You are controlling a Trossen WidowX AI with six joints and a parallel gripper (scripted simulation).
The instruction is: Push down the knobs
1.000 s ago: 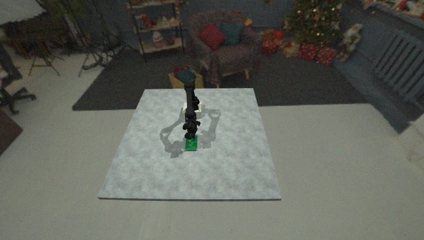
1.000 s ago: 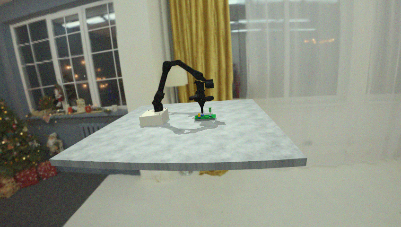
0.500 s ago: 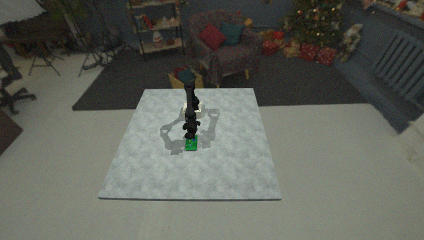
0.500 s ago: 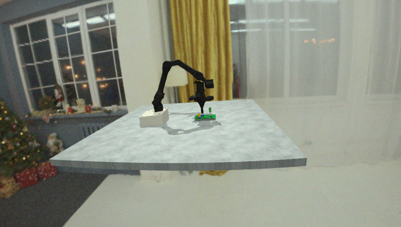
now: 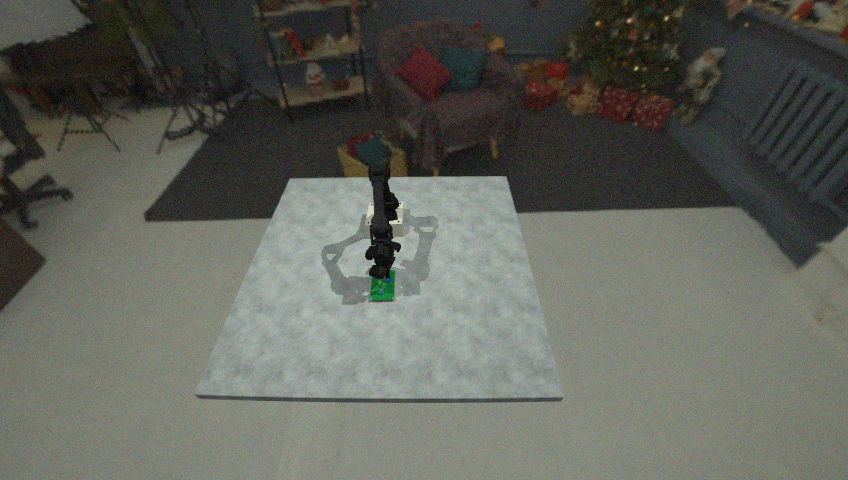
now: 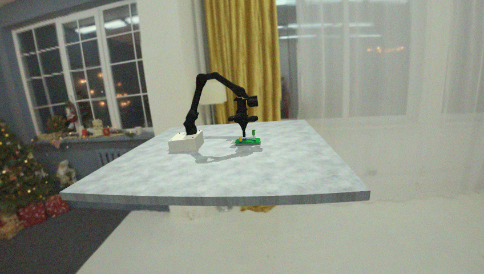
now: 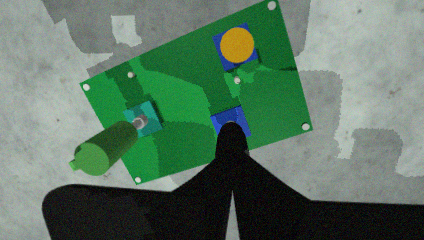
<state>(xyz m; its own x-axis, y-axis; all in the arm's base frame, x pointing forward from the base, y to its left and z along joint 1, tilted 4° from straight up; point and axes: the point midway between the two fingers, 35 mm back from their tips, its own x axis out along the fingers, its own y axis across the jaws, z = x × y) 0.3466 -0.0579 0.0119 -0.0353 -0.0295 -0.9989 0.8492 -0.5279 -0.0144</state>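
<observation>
A green circuit board (image 7: 190,95) (image 6: 253,141) (image 5: 385,292) stands on the grey table. An orange knob (image 7: 237,44) (image 6: 240,138) sits low on a blue potentiometer at the board's far corner. A green knob (image 7: 104,147) (image 6: 253,132) stands tall on the shaft of a teal potentiometer (image 7: 150,114), well above it. My gripper (image 7: 232,157) (image 6: 243,135) (image 5: 380,274) is shut, with nothing between the fingers. Its tips point down onto a second blue potentiometer (image 7: 239,118) and hide what is on top of it.
The arm's white base (image 6: 186,141) (image 5: 397,221) stands on the table (image 6: 220,176) behind the board. The arm casts several shadows around the board.
</observation>
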